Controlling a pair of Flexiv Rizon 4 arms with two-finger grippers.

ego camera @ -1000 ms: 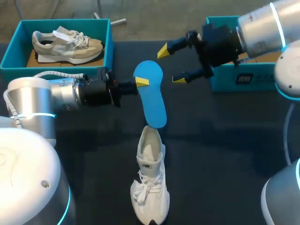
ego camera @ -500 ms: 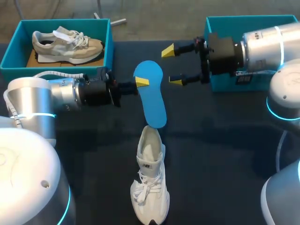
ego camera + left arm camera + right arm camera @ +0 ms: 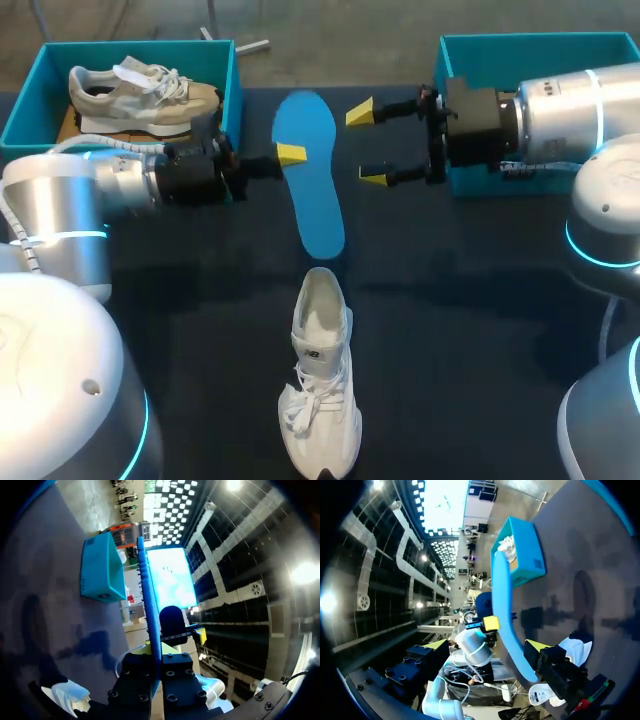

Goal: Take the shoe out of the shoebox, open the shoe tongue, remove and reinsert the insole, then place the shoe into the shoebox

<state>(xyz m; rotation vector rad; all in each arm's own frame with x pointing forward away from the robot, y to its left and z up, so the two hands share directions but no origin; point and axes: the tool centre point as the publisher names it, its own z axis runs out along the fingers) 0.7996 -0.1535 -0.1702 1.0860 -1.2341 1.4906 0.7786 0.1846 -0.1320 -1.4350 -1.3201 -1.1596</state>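
A blue insole [image 3: 311,180] hangs in the air over the dark table, heel end lowest, just above the white shoe [image 3: 322,375] that lies on the table with its toe toward me. My left gripper [image 3: 290,155] is shut on the insole's left edge near its wide end. In the left wrist view the insole [image 3: 149,605] stands edge-on, clamped in the gripper [image 3: 152,652]. My right gripper [image 3: 366,143] is open just right of the insole, not touching it. In the right wrist view the insole [image 3: 501,615] curves ahead of the open gripper [image 3: 487,647].
A teal shoebox [image 3: 30,110] at the back left holds a beige shoe [image 3: 140,95]. A second teal shoebox [image 3: 470,50] stands at the back right, behind my right arm. The white shoe [image 3: 575,650] lies below the insole.
My left arm has lifted the insole up and away from the white shoe's opening, toward the table's far side. My right gripper turned level and drew slightly right, staying open.
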